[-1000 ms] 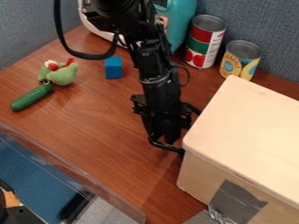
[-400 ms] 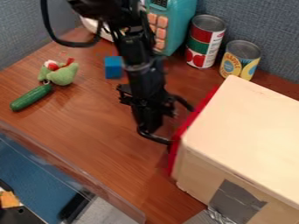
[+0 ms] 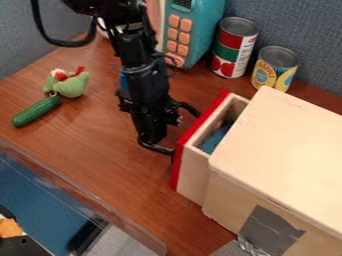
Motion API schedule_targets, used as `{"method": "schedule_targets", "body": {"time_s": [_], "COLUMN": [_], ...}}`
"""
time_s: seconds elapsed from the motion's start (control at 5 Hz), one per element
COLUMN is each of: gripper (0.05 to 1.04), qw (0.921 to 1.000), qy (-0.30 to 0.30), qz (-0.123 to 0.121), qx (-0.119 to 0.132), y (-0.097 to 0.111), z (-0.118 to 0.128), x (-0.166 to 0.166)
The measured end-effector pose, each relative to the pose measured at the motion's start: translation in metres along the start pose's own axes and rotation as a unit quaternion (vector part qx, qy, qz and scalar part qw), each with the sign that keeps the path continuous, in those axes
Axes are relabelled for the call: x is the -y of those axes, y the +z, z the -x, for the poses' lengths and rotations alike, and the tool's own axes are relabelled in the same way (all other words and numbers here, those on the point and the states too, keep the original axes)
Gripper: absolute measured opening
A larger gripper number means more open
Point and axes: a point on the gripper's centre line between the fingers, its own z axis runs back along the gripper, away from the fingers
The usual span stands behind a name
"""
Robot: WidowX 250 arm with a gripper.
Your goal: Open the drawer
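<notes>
since the last frame, the drawer [image 3: 194, 172] has slid farther out of the wooden box [image 3: 287, 145] toward 10 o'clock, and the gripper [image 3: 155, 136] and arm [image 3: 140, 72] have shifted the same way. more buttons show on the teal toy [image 3: 200, 27] near 12 o'clock, and the arm now covers much of the blue block [image 3: 123, 83].

the drawer sits partly open on the box's 9 o'clock side, with a red front, pale wooden walls and something blue [image 3: 212, 140] inside. a curved black handle [image 3: 156, 149] juts from the front, with the gripper down at it.

i cannot tell whether the gripper is wide or narrow, or clamped on the handle: black lies against black there. the box's lid hides the drawer's back part, and the box is cut off at 3 and 5 o'clock.
</notes>
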Motion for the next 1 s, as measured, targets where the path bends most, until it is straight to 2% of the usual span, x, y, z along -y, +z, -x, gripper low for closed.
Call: {"method": "schedule_targets", "body": {"time_s": [0.8, 1.0], "gripper": [0.129, 0.175], "qw": [0.9996, 0.9995], "qy": [0.023, 0.024], "qz": [-0.015, -0.021], "qx": [-0.007, -0.009], "y": [0.012, 0.014], "z": [0.016, 0.018], "x": [-0.039, -0.045]}}
